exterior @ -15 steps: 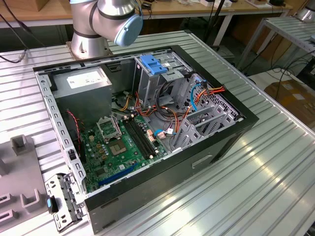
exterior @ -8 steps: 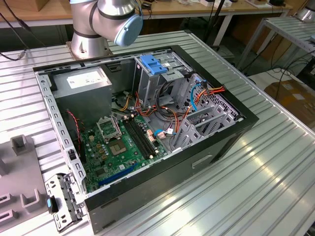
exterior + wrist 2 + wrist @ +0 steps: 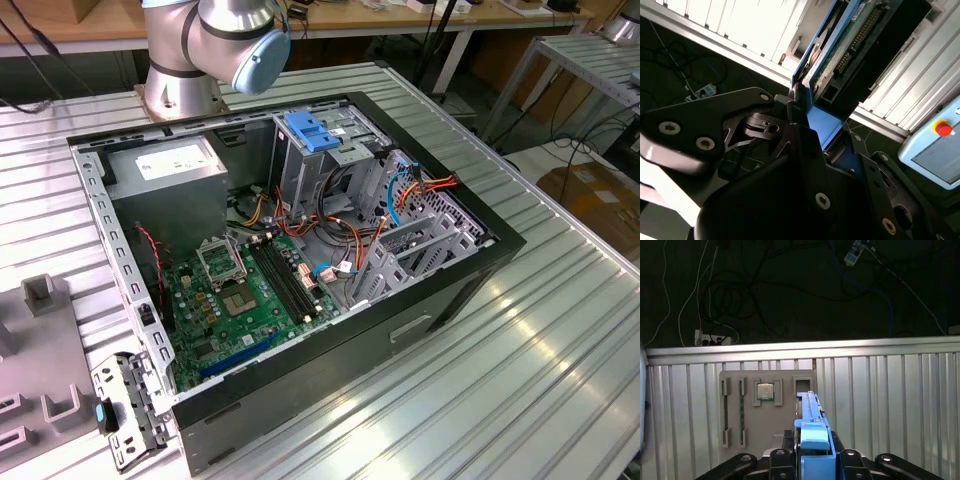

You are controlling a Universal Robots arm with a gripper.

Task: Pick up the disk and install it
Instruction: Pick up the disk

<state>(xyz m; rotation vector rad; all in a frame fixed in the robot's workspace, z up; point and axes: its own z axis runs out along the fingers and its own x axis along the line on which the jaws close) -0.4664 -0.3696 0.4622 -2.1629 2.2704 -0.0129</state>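
Pincer: you have it clamped narrowly on the flat rectangular hard drive in light blue plastic rails | held edge-on over the ribbed metal worktop | label face hidden, probably turned away; contact pads hard to see.

The arm is presenting silver-grey cylindrical joint housings, one closing with a round light-blue cap, and is ending in a circular grey base flange. The gripper is showing matte black linkage plates carrying silver socket-head screws. Silver pivot bolts are sitting at the roots of its fingers.
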